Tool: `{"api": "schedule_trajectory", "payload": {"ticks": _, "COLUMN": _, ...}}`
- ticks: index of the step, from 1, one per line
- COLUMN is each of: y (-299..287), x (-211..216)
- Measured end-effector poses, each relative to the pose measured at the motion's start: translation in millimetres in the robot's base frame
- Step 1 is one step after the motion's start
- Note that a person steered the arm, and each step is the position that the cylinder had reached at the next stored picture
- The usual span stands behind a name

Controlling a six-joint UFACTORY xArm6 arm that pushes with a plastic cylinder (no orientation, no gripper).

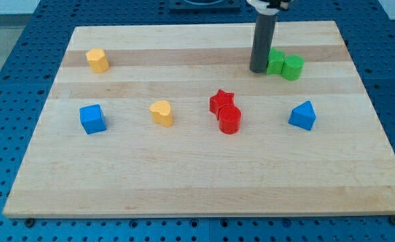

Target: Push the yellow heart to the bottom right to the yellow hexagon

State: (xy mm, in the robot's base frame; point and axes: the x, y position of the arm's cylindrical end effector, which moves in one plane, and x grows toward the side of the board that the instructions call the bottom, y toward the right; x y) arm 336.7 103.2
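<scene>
The pale wooden board [204, 188] carries every block. My tip [258, 70], a bare rod with no fingers, holds nothing, touching the green blocks [284, 64]. The yellow heart [161, 112] lies left of the red star [221, 101]; the yellow hexagon [97, 60] farther up-left.

A pale wooden board [204, 181] lies on a blue perforated bench [9, 101]. On the board, at the view's upper left, sits the yellow hexagon [97, 60]; below it a blue cube [92, 119], and to its right the yellow heart [161, 112]. Near the middle a red star [221, 101] touches a red cylinder [229, 120]. A blue block [303, 115] stands at the right. Two green blocks [284, 64] touch at the upper right, my tip [258, 70] just left of them
</scene>
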Motion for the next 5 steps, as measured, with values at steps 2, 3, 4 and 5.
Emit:
{"api": "schedule_trajectory", "payload": {"ticks": 2, "y": -16.7, "x": 0.0}}
{"api": "schedule_trajectory", "payload": {"ticks": 3, "y": -52.0, "x": 0.0}}
{"api": "schedule_trajectory", "payload": {"ticks": 4, "y": -88.8, "x": 0.0}}
{"api": "schedule_trajectory", "payload": {"ticks": 5, "y": -117.7, "x": 0.0}}
